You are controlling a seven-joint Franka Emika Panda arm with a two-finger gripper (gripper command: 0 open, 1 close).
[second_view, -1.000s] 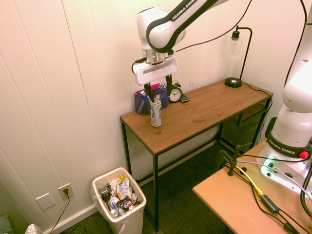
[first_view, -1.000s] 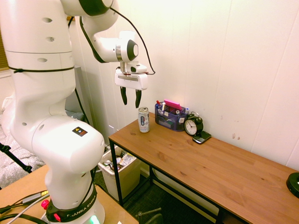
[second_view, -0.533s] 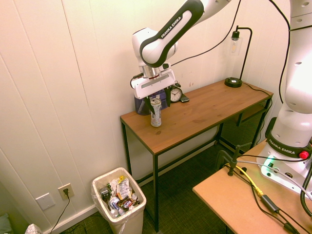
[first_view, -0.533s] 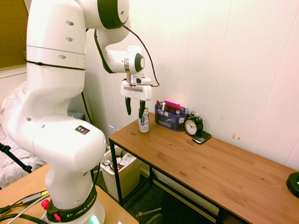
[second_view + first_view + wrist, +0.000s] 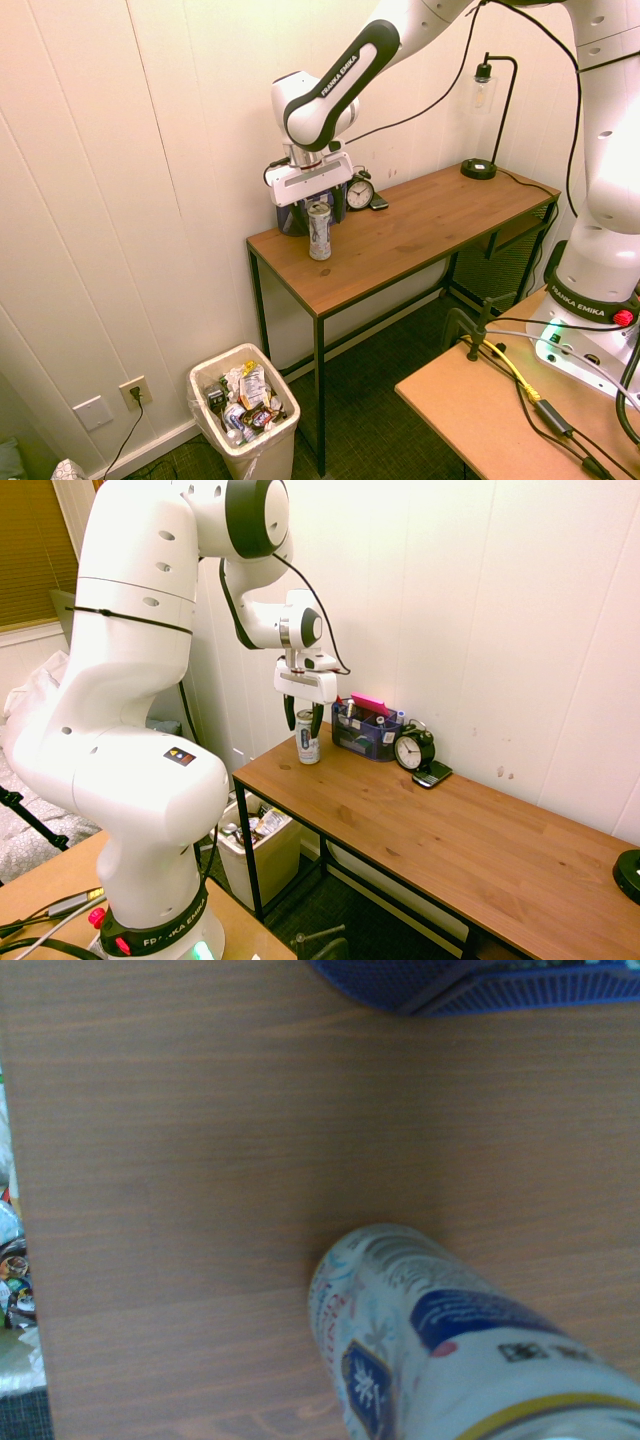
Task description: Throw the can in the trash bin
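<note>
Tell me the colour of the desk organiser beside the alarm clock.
Translucent blue-purple; the first exterior view shows the organiser best.

Arm housing (image 5: 139,630): glossy white, rounded shells with recessed oval screw covers — dark grey bands ring the joints. Forearm link (image 5: 345,87): dark side strip, white lettering "FRANKA EMIKA". Lower shell: black label (image 5: 180,756) bearing a yellow warning triangle. Base collar (image 5: 590,306): black, same maker's name in white, red button (image 5: 623,318) at its side, green light (image 5: 555,324) below. External cable (image 5: 322,605): black, thin, looped to the wrist; a black tie circles the upper shell. Gripper (image 5: 305,687): white, wide, boxy body — two slim black tapered fingers
</note>
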